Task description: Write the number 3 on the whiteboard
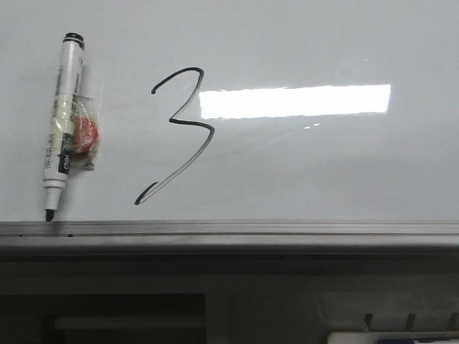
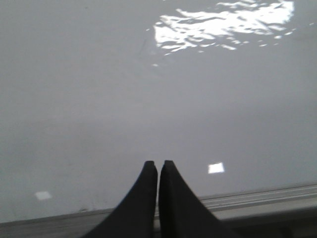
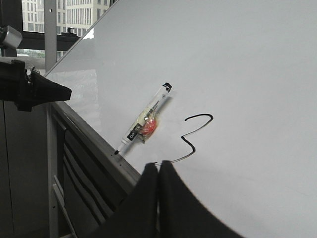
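— Pale and glossy, the whiteboard (image 1: 287, 43) fills the front view, with a bright bar of light reflected across its middle and a grey frame (image 1: 229, 233) along its lower edge. What is on it?

— The 3 (image 1: 179, 132) stands left of centre, just left of the reflection: a thin black, angular figure with a long slanted tail that ends near the frame. To its left lies the marker (image 1: 63, 122), uncapped, tip down and almost touching the frame, with something red (image 1: 86, 134) fixed to its side.

— Is either gripper on the marker?

— No. The right gripper (image 3: 158, 171) has its fingers pressed together with nothing between them; in its wrist view it sits apart from the marker, with the lower part of the 3 just beyond the fingertips. The left gripper (image 2: 158, 166) is likewise closed and empty, over a bare stretch of board near the frame. Neither arm shows in the front view.

— So how far along is the job?

— As far as the pictures show, the writing looks done: the figure reads whole, from top curl to tail. The marker is let go and lies against the board. Nothing appears to be left, except perhaps drawing the arms back.
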Controlling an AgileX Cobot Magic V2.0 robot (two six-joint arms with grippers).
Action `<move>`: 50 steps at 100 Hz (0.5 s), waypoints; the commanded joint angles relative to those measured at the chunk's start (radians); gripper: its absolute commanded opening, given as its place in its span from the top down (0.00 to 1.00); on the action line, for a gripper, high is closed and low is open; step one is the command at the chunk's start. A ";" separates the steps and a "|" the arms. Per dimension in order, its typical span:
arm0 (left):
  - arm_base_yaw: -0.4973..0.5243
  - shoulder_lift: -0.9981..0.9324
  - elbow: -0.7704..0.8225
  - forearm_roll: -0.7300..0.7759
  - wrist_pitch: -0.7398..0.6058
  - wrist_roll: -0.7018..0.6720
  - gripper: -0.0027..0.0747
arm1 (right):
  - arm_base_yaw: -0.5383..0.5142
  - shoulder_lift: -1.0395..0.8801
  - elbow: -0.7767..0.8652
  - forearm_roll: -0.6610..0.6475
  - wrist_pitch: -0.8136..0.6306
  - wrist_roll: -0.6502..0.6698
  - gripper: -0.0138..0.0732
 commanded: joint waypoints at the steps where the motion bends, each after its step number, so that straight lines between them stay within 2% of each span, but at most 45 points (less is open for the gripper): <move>1: 0.039 -0.010 -0.008 0.010 -0.092 -0.020 0.99 | 0.000 0.005 -0.026 -0.007 -0.088 -0.004 0.89; 17: 0.041 -0.024 0.076 0.010 -0.121 -0.145 0.99 | 0.000 0.005 -0.026 -0.007 -0.088 -0.004 0.89; 23: 0.041 -0.024 0.076 0.010 -0.062 -0.147 0.99 | 0.000 0.005 -0.026 -0.007 -0.088 -0.004 0.89; 50: 0.041 -0.024 0.076 0.015 -0.067 -0.157 0.99 | 0.000 0.005 -0.026 -0.007 -0.088 -0.004 0.89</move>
